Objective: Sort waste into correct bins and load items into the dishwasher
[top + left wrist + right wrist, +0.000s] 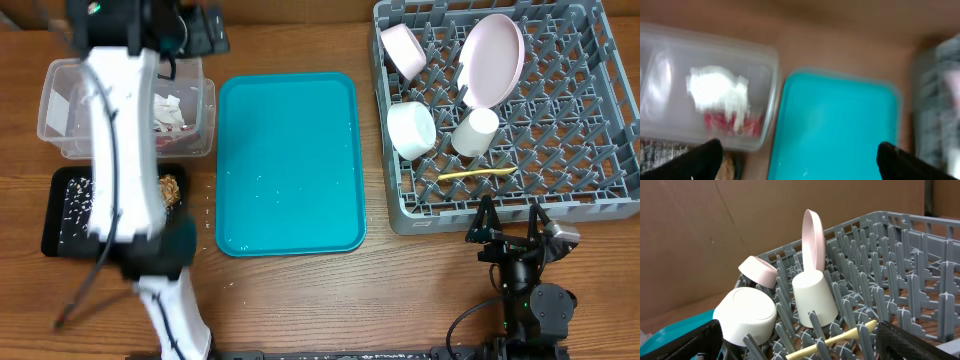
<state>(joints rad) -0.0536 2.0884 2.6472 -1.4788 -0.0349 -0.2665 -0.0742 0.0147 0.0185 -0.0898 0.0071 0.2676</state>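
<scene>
The grey dish rack (pixel 600 190) holds the pale plate (pixel 492 60), a pale pink bowl, a white bowl (pixel 403 48) (pixel 411 130), the white cup (pixel 476 132) and the yellow spoon (pixel 478 173). My right gripper (pixel 512 215) is open and empty just outside the rack's front edge; its view shows the cup (pixel 812 300), plate (pixel 812 240) and spoon (pixel 840 339). The clear tub (pixel 60 110) holds crumpled white paper and a red-and-white wrapper (pixel 732 122). The black tray (pixel 70 210) holds rice and brown bits (pixel 170 190). My left gripper (pixel 195 30) hovers open and empty above the tub. No carrot piece shows.
The teal serving tray (pixel 290 165) lies between the bins and the rack, with only small specks on it. My left arm (pixel 125 150) stretches over the tub and the black tray and hides part of each. Bare wooden table lies in front.
</scene>
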